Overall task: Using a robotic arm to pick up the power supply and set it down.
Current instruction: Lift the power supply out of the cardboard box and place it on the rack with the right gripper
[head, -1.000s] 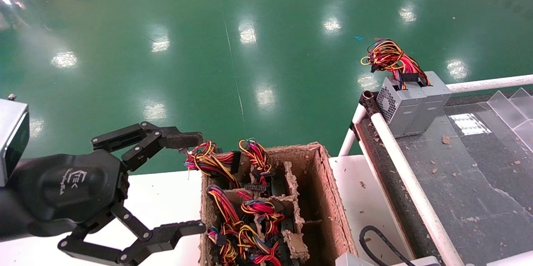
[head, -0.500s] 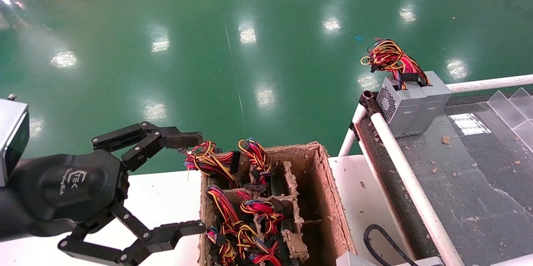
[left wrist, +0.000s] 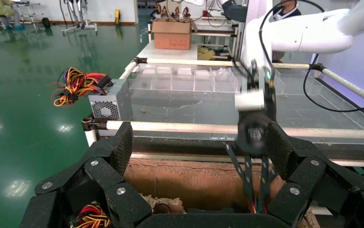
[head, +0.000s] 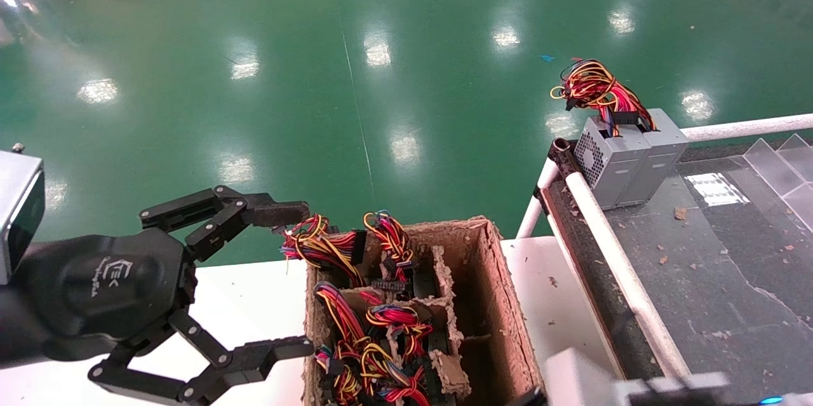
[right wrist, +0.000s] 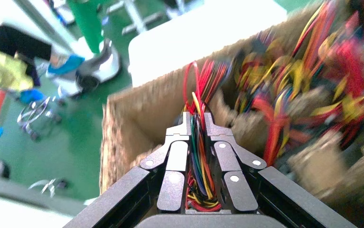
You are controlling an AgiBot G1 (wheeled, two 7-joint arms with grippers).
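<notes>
Several power supplies with red, yellow and black cable bundles (head: 381, 330) stand in the slots of a brown pulp box (head: 492, 279). My right gripper (right wrist: 198, 118) is shut on one coloured cable bundle (right wrist: 197, 147) above the box (right wrist: 123, 128); the body of that power supply is hidden. In the left wrist view the right gripper (left wrist: 256, 199) reaches down into the box (left wrist: 189, 178). Only the right arm's blurred wrist (head: 610, 380) shows in the head view. My left gripper (head: 289, 280), the black TEK robotic arm, is open beside the box's left side, holding nothing (left wrist: 200, 142).
Two grey power supplies (head: 625, 161) with a cable bundle on top stand at the far corner of the dark railed bench (head: 711, 291) on the right, also seen as grey power supplies (left wrist: 106, 102). A white table (head: 248, 291) carries the box. Green floor lies beyond.
The right arm's wrist has come further into the head view at the bottom right, and its black cable has gone out of sight. The left gripper has not moved.
</notes>
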